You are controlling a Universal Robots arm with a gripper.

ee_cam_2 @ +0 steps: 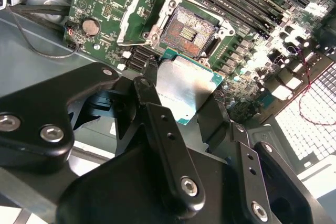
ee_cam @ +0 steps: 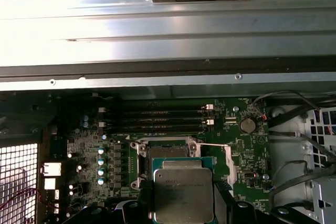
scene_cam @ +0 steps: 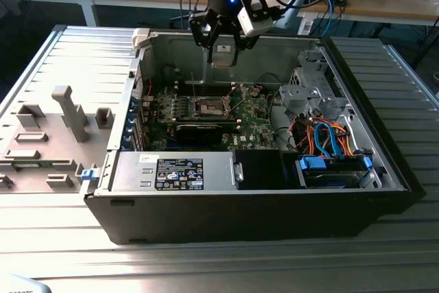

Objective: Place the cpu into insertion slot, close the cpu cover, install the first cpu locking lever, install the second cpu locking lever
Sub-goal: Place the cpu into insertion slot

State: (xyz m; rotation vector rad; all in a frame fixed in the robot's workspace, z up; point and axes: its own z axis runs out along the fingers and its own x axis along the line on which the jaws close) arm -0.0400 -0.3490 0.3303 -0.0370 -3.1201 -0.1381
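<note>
My pincer point(scene_cam: 223, 49) is closed just enough to grip the cpu point(ee_cam_2: 186, 90). One finger presses on each of two opposite edges. I hold it by the edges so nothing touches its shiny grey top, and so the underside stays free to go down into the socket. The chip hangs flat, face up, because I think it has to land level and not on one corner. The insertion slot point(ee_cam_2: 189, 32) is the thing I line everything up with. In the exterior view the cpu is high above the slot, up near the top rim of the open computer case point(scene_cam: 240, 217), so the two are well apart and not touching. In the first wrist view the chip covers only the near part of the slot. I would say it is not right over it yet. The slot is bare and dark inside, with its little gold dots showing, so nothing is in it. The cpu cover point(ee_cam_2: 127, 22) is swung up on the side of the slot toward the round battery. It is tilted back, and I think that is so the way down stays clear for the chip. The green board point(ee_cam: 247, 177) lies flat all around the slot, at the bottom of the case.
</note>
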